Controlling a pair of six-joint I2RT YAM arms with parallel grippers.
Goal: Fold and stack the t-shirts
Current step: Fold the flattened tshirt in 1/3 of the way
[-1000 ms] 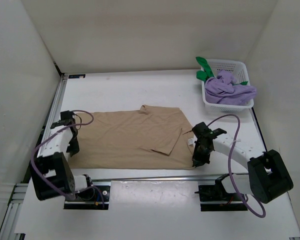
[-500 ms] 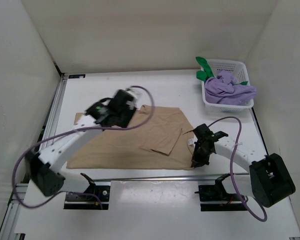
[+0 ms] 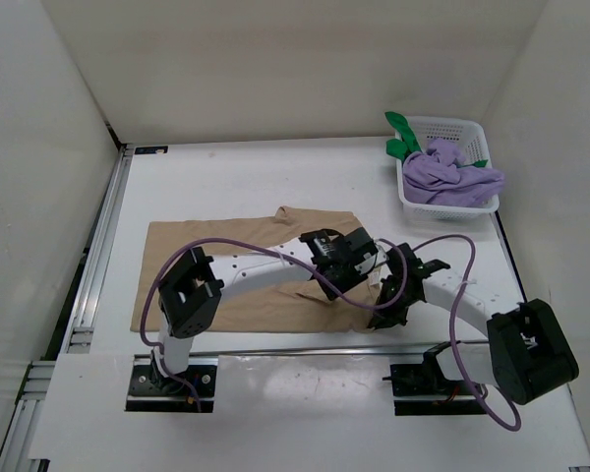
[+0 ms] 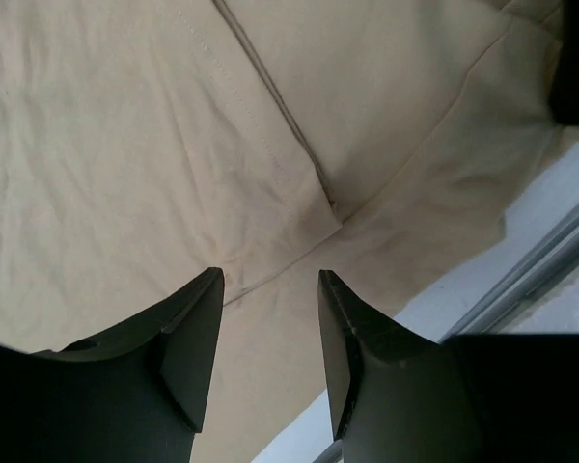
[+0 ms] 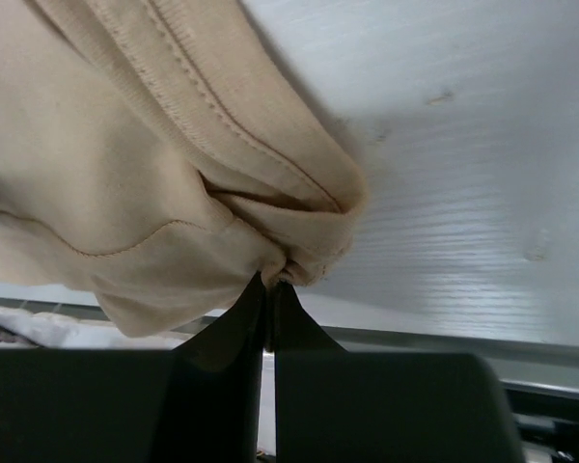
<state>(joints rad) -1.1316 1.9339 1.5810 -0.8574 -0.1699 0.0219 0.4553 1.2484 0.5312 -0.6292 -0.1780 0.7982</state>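
T-shirt (image 3: 216,258) is lying flat on the table (image 3: 275,182). We are pinching its bunched right edge with our right gripper (image 5: 269,286) and hovering our left gripper (image 4: 270,318), fingers spread, above its sleeve.

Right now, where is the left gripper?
In the top view, the left gripper hangs open over the right part of the shirt, by the folded sleeve, just left of the right gripper.

The t-shirt (image 3: 226,261) lies central on the bench (image 3: 275,177), a basket (image 3: 459,122) of clothes (image 3: 452,175) at its two o'clock, left pincer (image 3: 352,262) and right pincer (image 3: 384,315) at its four o'clock corner.
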